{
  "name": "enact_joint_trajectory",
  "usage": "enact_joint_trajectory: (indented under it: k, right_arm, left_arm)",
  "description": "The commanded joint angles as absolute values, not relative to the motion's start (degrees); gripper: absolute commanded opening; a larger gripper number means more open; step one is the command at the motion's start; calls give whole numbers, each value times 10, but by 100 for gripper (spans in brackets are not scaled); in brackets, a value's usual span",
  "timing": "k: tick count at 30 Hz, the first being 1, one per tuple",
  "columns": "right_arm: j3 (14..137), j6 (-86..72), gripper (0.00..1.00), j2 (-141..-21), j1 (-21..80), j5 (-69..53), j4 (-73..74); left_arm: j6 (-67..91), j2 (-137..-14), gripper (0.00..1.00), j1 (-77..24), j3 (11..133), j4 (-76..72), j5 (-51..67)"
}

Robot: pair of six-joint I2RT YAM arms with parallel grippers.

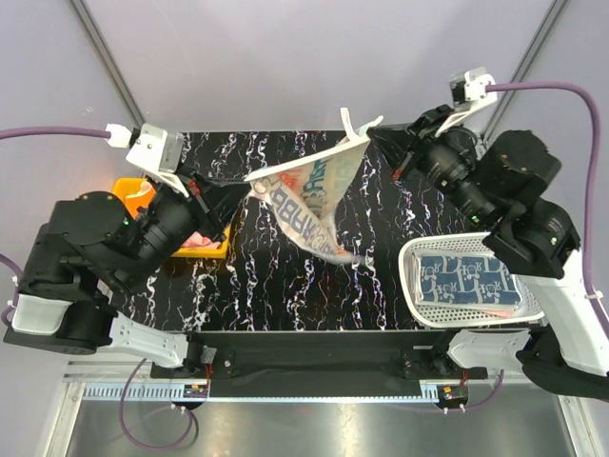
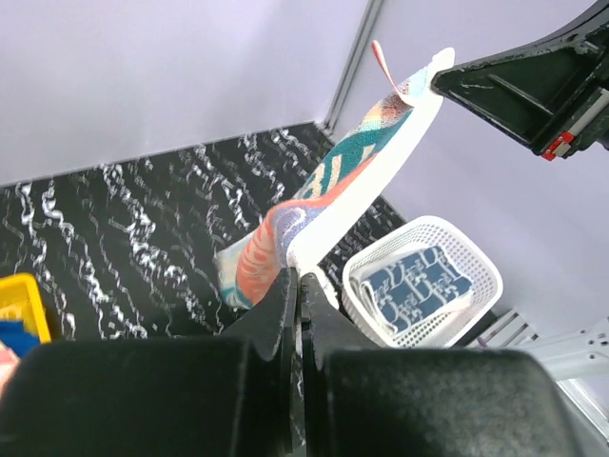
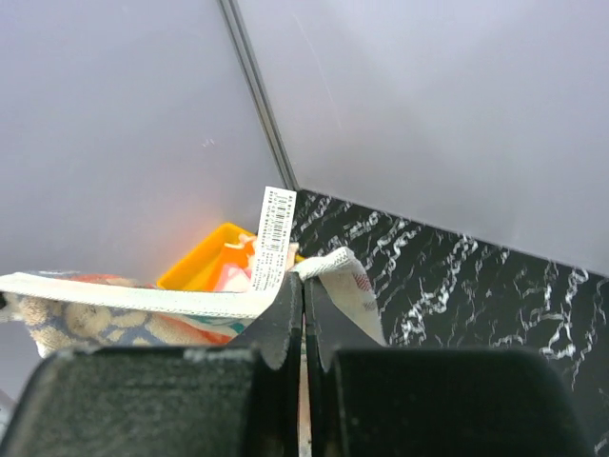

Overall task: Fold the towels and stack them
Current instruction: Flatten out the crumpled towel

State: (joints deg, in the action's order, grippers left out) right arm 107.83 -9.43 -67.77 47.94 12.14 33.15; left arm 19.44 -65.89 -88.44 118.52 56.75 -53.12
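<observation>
**A:** Position of the printed towel [image 1: 314, 205]?

**B:** It is up off the table [image 1: 285, 286], spread in the air between the two arms. Its top hem runs nearly taut from the left gripper [image 1: 240, 181] to the right gripper [image 1: 376, 136], with the right end a little higher. The rest hangs below as a rough triangle, lettering side toward the overhead camera. I cannot tell whether the lowest corner touches the table.

**A:** Jaw state, left?

**B:** Clenched on one top corner of the printed towel. In the left wrist view the fingers are pressed together with the cloth coming out at their tips.

**A:** Right?

**B:** Also clamped, pinching the opposite corner at the white hem. In the right wrist view a white label [image 3: 274, 238] stands up from the hem just beside the fingertips.

**A:** Other towels?

**B:** One folded towel [image 1: 466, 281], dark blue with a white print, lies flat inside the white mesh basket [image 1: 419, 262] at the near right of the table. A pink cloth [image 1: 200, 243] sits in the yellow tray [image 1: 128, 186] on the left, partly hidden by the left arm.

**A:** Basket and tray relative to the held towel?

**B:** Both are apart from it, one on each side.
</observation>
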Motion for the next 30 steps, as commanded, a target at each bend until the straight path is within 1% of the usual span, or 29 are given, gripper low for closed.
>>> enact_joint_trajectory:
  k: [1,7,10,13,15,18,19,21,22,24,25,26,27,29,30]
  right_arm:
    - [1135,-53,0,-676,472,152,357]
    - [1158,-54,0,-678,473,151,375]
    - [1146,-56,0,-693,473,184,384]
    - [1116,-58,0,-717,472,230,388]
    - [1084,-68,0,-732,454,213,382]
    - [1037,-99,0,-742,410,158,366]
    - [1026,-108,0,-744,399,152,360]
    - [1006,-112,0,-749,376,135,347]
    - [991,-120,0,-752,364,127,345]
    - [978,-127,0,-768,339,94,337]
    - [971,-129,0,-774,317,88,334]
    - [969,-129,0,-793,307,84,332]
    - [974,-127,0,-804,297,75,330]
    - [979,-127,0,-846,263,53,319]
    - [984,-127,0,-862,252,24,300]
  left_arm:
    - [125,-655,0,-883,1237,562,-525]
    - [126,-643,0,-883,1243,556,-528]
    - [125,-629,0,-882,1220,540,-554]
    - [125,-593,0,-874,1161,504,-572]
    - [123,-583,0,-840,1117,483,-568]
    - [140,-587,0,-701,1074,495,-453]
    - [146,-591,0,-596,1059,494,-346]
    - [157,-603,0,-498,1006,471,-245]
    - [158,-606,0,-408,984,454,-143]
    - [165,-633,0,-326,931,396,-52]
    - [170,-649,0,-262,906,375,40]
    - [176,-667,0,-238,903,342,75]
    - [174,-713,0,-225,902,331,89]
    - [174,-753,0,-200,904,293,84]
    - [178,-794,0,-189,908,280,90]
